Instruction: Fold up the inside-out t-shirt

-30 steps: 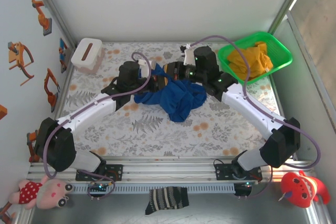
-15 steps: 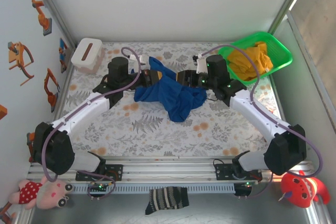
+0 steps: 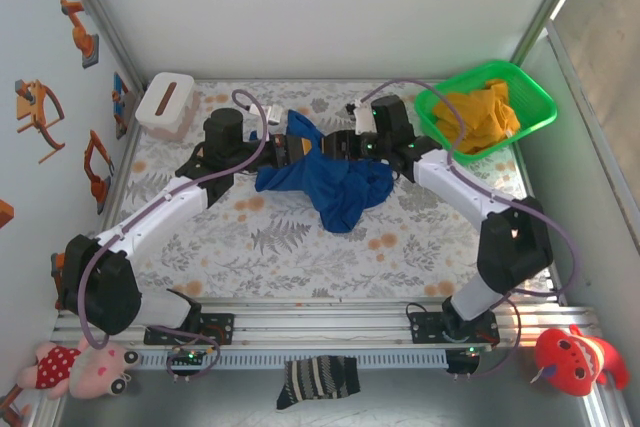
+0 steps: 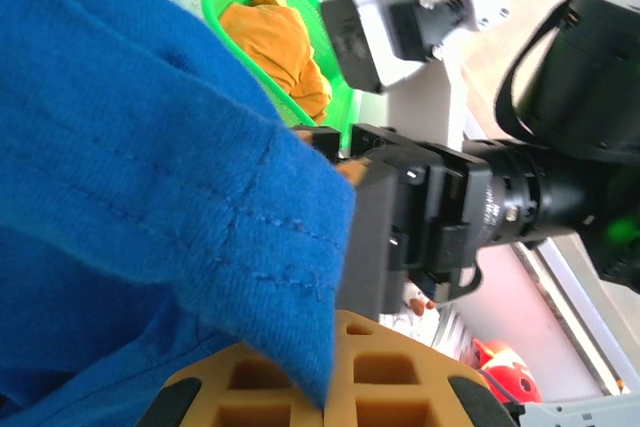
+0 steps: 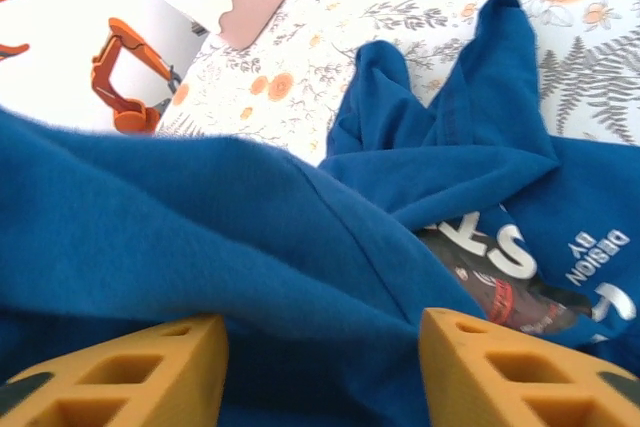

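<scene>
Soft, limp t-shirt drooped from left jaws clamped on its stitched edge; right jaws gaped around a fold; seams probably the surest hold

top: high, looking down | wrists: close-up | shared: t-shirt

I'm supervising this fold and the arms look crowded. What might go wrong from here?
1. The left gripper, shut on a raised edge of the t-shirt, and the open right gripper sit very close together, so they may collide.
2. The t-shirt lies bunched, so the right gripper may pinch several layers at once.
</scene>
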Tool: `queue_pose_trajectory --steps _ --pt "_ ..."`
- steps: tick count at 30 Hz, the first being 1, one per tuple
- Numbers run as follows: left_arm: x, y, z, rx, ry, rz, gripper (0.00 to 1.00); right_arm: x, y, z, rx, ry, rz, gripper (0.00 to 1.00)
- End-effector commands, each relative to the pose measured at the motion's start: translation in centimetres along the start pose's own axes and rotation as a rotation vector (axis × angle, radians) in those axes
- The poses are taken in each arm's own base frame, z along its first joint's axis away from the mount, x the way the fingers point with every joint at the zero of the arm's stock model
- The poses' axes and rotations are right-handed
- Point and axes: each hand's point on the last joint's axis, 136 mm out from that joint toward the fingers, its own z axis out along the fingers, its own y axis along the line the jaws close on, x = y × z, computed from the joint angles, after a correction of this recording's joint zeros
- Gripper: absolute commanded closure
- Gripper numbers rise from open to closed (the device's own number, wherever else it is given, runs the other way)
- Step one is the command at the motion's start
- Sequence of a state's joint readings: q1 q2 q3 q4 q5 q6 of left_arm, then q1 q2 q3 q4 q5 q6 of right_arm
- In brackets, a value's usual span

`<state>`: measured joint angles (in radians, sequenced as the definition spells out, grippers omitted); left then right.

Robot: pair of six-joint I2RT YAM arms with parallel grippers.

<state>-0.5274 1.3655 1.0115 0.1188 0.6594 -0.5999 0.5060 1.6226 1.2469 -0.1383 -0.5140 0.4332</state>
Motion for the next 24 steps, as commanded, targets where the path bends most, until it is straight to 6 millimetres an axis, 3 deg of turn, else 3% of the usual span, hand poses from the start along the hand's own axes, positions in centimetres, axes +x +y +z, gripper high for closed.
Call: queue_pose_trajectory --steps 1,4,9,15,22,23,24 --pt "-0.4 -1.5 -0.9 0.048 -0.011 0.02 1.0 -1.5 2.3 0.3 -0.11 -0.019 -0.055 0.68" --pt "-0.3 -0.8 -1.1 0.035 -0.013 0.011 1.0 -1.5 2.7 0.1 -0.139 -0.025 -0.049 1.0" --pt "-0.2 0.4 -1.5 0.019 -0.015 -0.004 1.0 -1.7 3.2 -1.7 -0.142 -0.067 -0.048 1.0" --pt "0.6 2.2 -2.0 -0.02 -0.011 -0.023 1.0 -2.7 3.1 -5.7 -0.115 -0.184 -0.014 1.0" --pt "1.2 2.9 -2.3 -0.057 0.006 -0.023 1.0 -3.2 5.1 -7.2 -0.199 -0.227 -0.009 1.0" --pt "1.3 3.5 -2.3 -0.09 0.007 -0.028 0.98 -3.4 5.6 -7.4 -0.229 -0.234 -0.01 1.0" --pt "1.5 4.4 -2.3 -0.138 0.012 -0.044 0.83 -3.5 6.0 -7.5 -0.252 -0.238 -0.007 1.0"
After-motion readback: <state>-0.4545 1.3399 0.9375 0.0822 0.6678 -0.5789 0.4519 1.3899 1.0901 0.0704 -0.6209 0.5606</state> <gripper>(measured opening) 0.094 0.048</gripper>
